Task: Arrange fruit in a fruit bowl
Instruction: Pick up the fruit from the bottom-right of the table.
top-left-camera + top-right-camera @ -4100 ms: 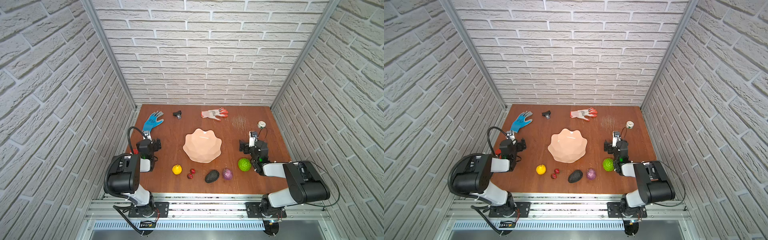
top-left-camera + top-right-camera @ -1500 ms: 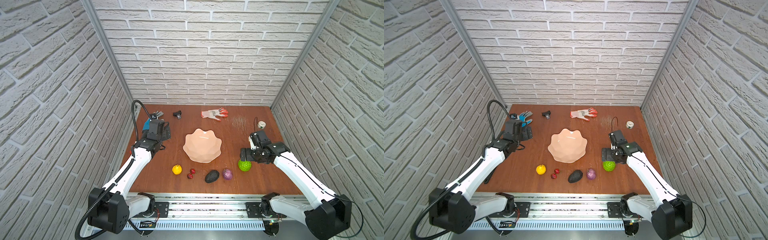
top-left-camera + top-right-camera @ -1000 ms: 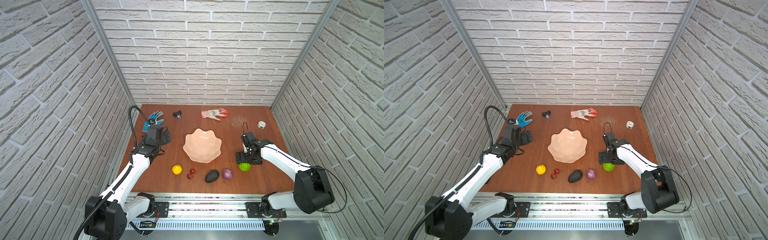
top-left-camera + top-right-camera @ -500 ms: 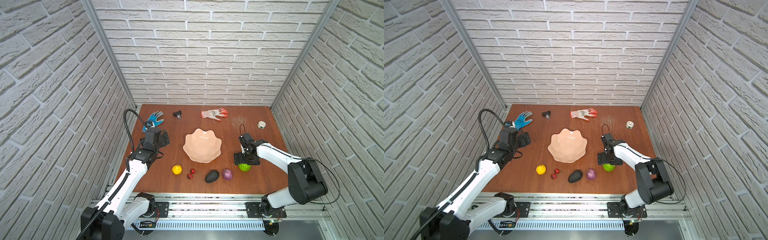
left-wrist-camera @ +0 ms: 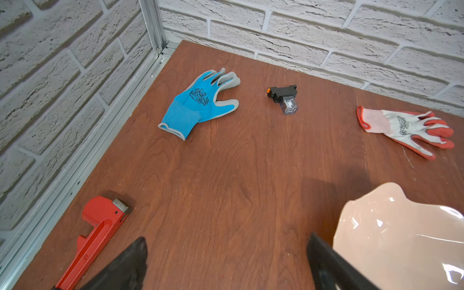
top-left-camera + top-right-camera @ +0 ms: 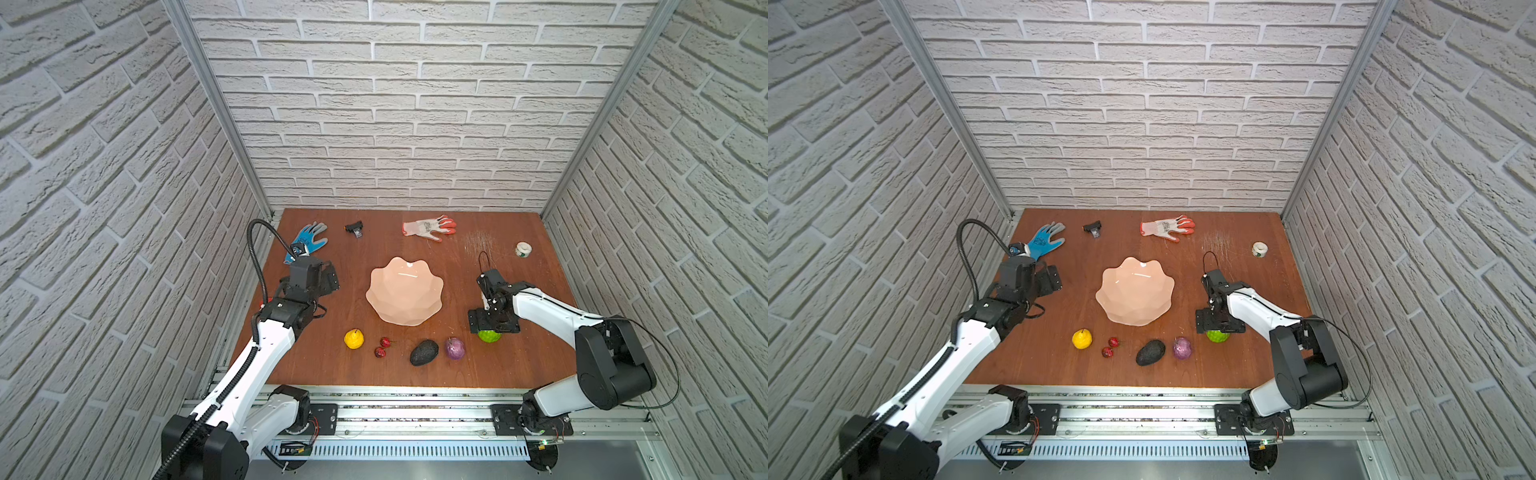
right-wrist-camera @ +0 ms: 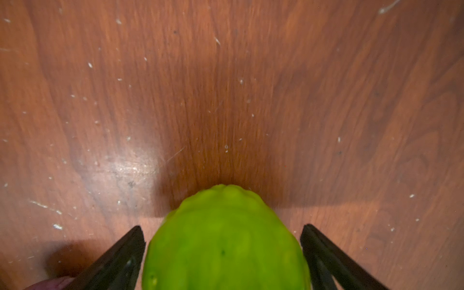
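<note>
Reaching forward with left fingers (image 5: 125, 266) released above the brown wooden worktop (image 5: 226, 188), beside the wavy peach-pink fruit bowl (image 6: 415, 316). At right, bent low, straddling the bumpy bright green ball (image 7: 223, 241) on the worktop with right fingers (image 7: 118, 263) spread, unclamped.

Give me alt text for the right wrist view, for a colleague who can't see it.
A bumpy green fruit rests on the scuffed brown table, flanked by the two open black fingers of the right tool. A sliver of purple fruit shows at the picture's edge.
</note>
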